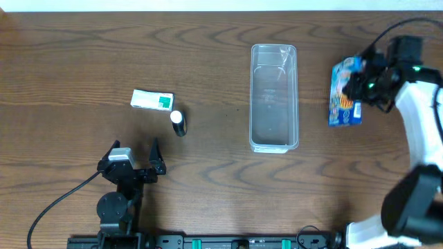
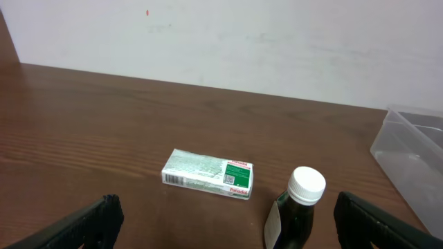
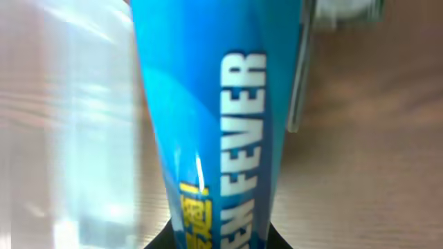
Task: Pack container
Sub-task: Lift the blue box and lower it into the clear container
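Note:
The clear plastic container [image 1: 273,97] stands empty in the middle of the table; its corner shows in the left wrist view [image 2: 412,162]. My right gripper [image 1: 360,86] is shut on a blue packet [image 1: 344,93], held to the right of the container; the packet fills the right wrist view [image 3: 214,124]. My left gripper [image 1: 135,155] is open and empty, near the front left. A small white-and-green box [image 1: 152,101] and a dark bottle with a white cap [image 1: 178,123] lie just beyond it; the left wrist view shows the box [image 2: 208,173] and the bottle [image 2: 296,207].
The table is dark wood [image 1: 69,55]. A pale wall runs behind its far edge [image 2: 221,41]. A black cable [image 1: 55,204] trails from the left gripper to the front.

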Controlling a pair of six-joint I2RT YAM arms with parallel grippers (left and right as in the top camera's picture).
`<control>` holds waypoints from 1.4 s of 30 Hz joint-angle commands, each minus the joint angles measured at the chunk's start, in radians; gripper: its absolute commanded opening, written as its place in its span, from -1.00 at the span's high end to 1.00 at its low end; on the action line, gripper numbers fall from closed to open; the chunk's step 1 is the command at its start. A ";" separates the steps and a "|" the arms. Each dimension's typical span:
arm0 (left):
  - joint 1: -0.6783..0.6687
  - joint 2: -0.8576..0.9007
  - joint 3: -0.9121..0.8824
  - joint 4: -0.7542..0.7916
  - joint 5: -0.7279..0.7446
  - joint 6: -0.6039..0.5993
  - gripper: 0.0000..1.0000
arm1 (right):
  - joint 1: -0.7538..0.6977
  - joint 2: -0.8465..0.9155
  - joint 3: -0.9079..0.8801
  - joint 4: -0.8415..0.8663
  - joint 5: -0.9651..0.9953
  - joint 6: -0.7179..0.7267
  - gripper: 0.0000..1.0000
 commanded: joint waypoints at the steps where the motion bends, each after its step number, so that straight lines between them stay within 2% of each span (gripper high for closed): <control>1: 0.005 0.000 -0.032 -0.016 0.011 0.006 -0.96 | -0.008 -0.120 0.074 -0.004 -0.187 0.013 0.75; 7: 0.005 0.000 -0.032 -0.016 0.011 0.006 -0.96 | 0.005 -0.240 0.101 0.068 -0.273 0.122 0.66; 12: 0.005 0.000 -0.032 -0.016 0.011 0.006 -0.96 | 0.060 -0.236 0.100 0.109 -0.305 0.192 0.60; 21: 0.005 0.000 -0.032 -0.016 0.011 0.006 -0.96 | 0.183 -0.068 0.096 0.238 -0.399 0.344 0.63; 28: 0.005 0.000 -0.032 -0.016 0.011 0.006 -0.96 | 0.224 0.073 0.096 0.306 -0.451 0.463 0.61; 42: 0.005 0.000 -0.032 -0.016 0.011 0.006 -0.96 | 0.271 0.183 0.096 0.329 -0.447 0.478 0.37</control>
